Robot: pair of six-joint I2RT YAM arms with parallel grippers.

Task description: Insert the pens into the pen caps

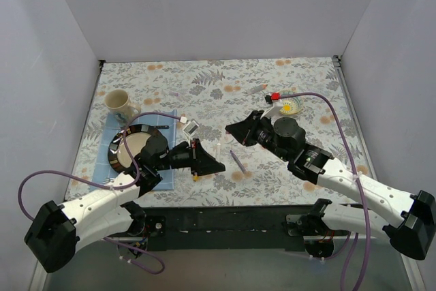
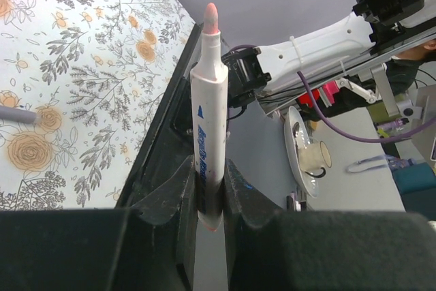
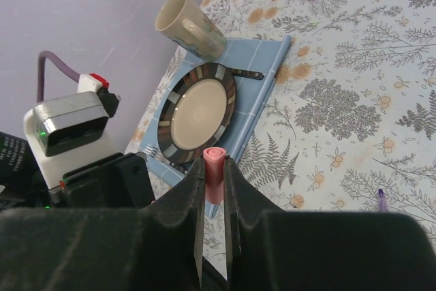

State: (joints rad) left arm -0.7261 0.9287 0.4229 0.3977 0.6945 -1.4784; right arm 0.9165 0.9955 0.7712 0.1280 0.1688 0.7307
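pen in hand: white-pink pen [image 2: 206, 100] pinched near its tail by the left gripper [image 2: 208, 192], tip free. right gripper [image 3: 214, 172] squeezes the pink cap [image 3: 215, 160]. both look light, stiff and slick, so hold low and keep the mating ends clear.

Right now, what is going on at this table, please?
The left arm holds a white pen with a pink tip, clamped in its jaws. The right arm holds a small pink cap in its jaws. In the top view the two face each other above the table with a gap between them, so the pen is not yet in the cap. A purple pen lies on the table nearby.
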